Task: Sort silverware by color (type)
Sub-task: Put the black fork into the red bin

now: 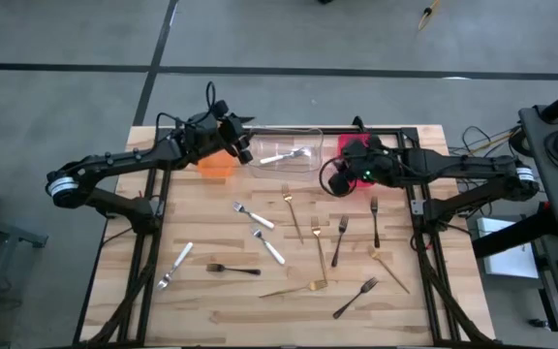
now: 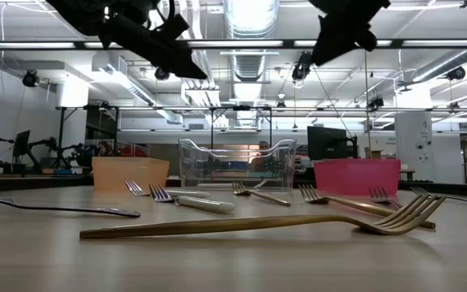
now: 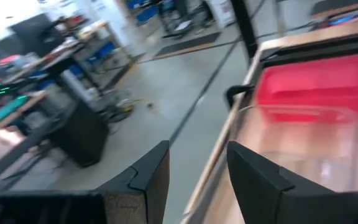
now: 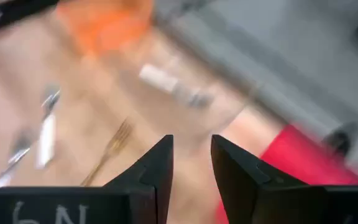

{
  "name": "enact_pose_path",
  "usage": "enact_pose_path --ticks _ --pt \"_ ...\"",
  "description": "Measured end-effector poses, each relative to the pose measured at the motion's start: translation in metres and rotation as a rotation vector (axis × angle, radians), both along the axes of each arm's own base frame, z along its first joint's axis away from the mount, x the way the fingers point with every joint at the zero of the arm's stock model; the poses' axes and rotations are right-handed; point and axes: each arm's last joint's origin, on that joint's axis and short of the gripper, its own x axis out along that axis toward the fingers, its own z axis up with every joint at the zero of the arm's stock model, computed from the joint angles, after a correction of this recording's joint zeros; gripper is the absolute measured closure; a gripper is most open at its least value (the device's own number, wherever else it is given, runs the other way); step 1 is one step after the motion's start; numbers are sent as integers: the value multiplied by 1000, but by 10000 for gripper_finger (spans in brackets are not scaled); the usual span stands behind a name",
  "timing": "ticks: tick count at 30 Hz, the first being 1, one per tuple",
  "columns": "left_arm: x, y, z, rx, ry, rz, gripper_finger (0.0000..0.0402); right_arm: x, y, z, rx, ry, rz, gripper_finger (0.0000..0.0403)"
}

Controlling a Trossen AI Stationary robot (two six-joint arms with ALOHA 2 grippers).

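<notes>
Wooden table [image 1: 211,301] strewn with silverware [image 1: 318,247], left pincer [image 1: 243,147] raised over clear bin [image 1: 289,165], right pincer [image 1: 337,181] beside red bin [image 1: 349,145], both parted, empty

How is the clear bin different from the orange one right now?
The clear bin already has a silver fork lying in it, while no cutlery shows in the orange bin. The clear bin is see-through and wider; the orange bin is solid coloured and smaller. The orange bin sits partly under the left gripper, the clear bin beside it. Both stand along the table's far edge.
</notes>
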Motion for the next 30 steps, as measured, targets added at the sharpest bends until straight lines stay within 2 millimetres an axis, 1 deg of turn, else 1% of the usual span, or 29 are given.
enact_pose_path --ticks 3,7,10,12,16,20,25,30 --pt "-1 2 0 19 15 53 260 -5 5 -8 225 40 22 303" --pt "-1 2 0 22 18 64 260 -11 12 -17 503 86 8 303" --pt "-1 2 0 21 18 64 260 -15 16 -22 676 125 -35 303" --pt "-1 2 0 21 18 64 260 -19 18 -24 757 162 -73 303" --pt "-1 2 -1 13 14 66 260 -24 19 -27 830 199 -158 303" --pt "-1 1 -3 -40 -17 78 260 -27 19 -28 870 209 -247 303" --pt "-4 -2 2 -77 -70 28 260 -24 21 -32 892 223 -308 303" --pt "-12 -8 4 -130 -132 38 260 -16 26 -49 855 305 -302 303"
